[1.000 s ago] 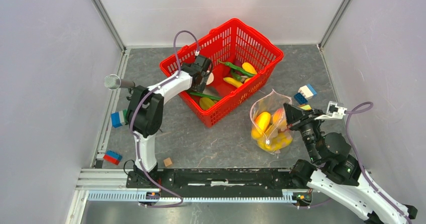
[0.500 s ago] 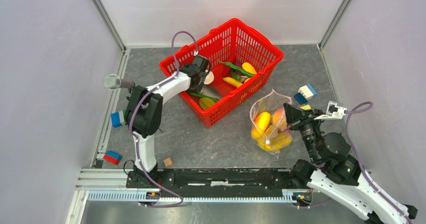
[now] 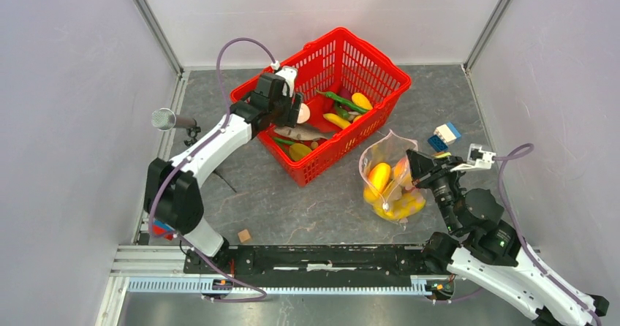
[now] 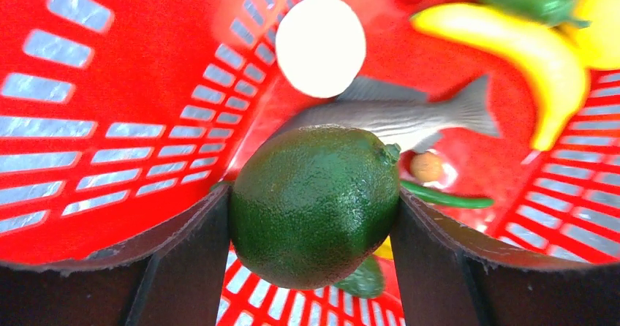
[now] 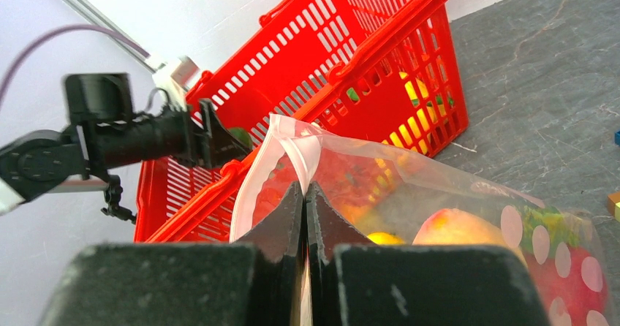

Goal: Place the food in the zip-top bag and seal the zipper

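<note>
My left gripper is above the left part of the red mesh basket and is shut on a dark green lime, held clear of the basket floor. In the left wrist view a yellow banana, a grey fish, a white disc and green vegetables lie below in the basket. The clear dotted zip-top bag stands right of the basket with yellow and orange food inside. My right gripper is shut on the bag's pale zipper edge, holding the mouth up and open.
Coloured building bricks lie right of the bag. A small wooden cube sits near the front rail, and more bricks lie at the left edge. A grey microphone stands by the left wall.
My left arm has risen from inside the basket and swung toward its far left rim, carrying the lime. My right gripper has shifted slightly left with the bag edge.
</note>
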